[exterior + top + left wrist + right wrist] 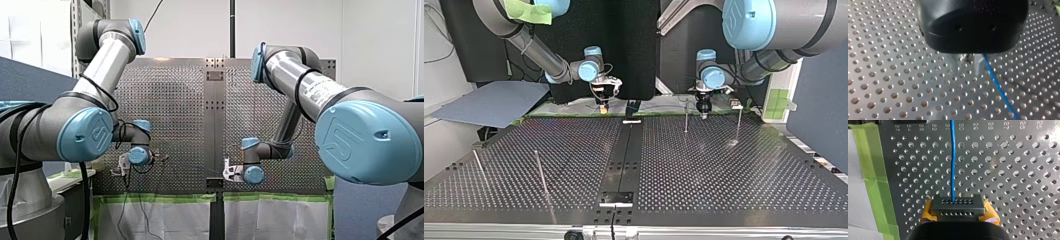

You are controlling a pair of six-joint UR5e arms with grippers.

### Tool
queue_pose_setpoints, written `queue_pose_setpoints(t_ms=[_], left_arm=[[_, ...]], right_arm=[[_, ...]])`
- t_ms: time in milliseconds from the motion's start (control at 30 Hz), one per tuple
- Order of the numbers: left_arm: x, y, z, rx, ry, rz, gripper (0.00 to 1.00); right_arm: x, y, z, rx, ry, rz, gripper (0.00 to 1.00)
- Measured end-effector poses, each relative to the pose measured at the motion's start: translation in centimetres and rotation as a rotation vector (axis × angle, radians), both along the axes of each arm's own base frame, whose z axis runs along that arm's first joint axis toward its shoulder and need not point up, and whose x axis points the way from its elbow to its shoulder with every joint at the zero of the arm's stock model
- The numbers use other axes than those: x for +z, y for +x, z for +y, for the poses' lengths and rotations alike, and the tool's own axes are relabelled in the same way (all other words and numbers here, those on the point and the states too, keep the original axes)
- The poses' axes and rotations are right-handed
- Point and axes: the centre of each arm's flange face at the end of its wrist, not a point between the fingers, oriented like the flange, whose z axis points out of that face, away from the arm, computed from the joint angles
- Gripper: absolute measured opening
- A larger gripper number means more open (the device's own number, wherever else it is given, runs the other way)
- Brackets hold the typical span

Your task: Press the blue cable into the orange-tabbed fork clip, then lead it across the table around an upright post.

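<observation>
The blue cable runs straight ahead over the perforated plate from my right gripper. That gripper's fingers hold the grey block on the cable's end, and yellow pads show at both sides. In the top view this gripper hangs at the table's far edge, left of the middle. My left gripper hovers low over the plate with its metal fingers apart. The cable passes beside one finger and nothing is gripped. In the top view this gripper stands next to a thin upright post. I see no orange-tabbed clip.
A second post stands right of the first, and two leaning rods are at the top view's near left. A blue-grey board lies off the table's far left corner. Green tape lines the plate's edge beside my right gripper.
</observation>
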Motion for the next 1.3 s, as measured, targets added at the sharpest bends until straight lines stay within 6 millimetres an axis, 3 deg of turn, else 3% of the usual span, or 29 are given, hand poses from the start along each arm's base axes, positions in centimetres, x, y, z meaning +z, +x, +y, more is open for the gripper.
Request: queue_pose_setpoints(t_ms=[33,67,100,167,533,1300], left_arm=[[0.0,0.0,0.0,0.000,-0.001,-0.001,0.62],[0.0,-0.1,0.0,-0.002,-0.004,-0.001,0.75],[-0.1,-0.1,0.0,-0.007,-0.010,-0.001,0.75],[-0.2,-0.3,0.0,-0.015,-0.025,0.003,0.99],[-1.3,-2.5,0.0,-0.026,-0.146,0.022,0.99],[-4.3,-11.1,-1.2,-0.139,-0.162,0.158,0.99]], right_arm=[[0.0,0.0,0.0,0.000,0.000,0.001,0.00],[0.0,0.0,0.0,0.000,0.000,0.001,0.00],[0.0,0.0,0.0,0.000,0.001,0.002,0.00],[0.0,-0.1,0.0,-0.001,0.001,0.002,0.00],[0.0,-0.3,-0.2,-0.004,0.001,0.003,0.00],[0.0,-0.2,-0.3,-0.003,-0.002,0.010,0.00]])
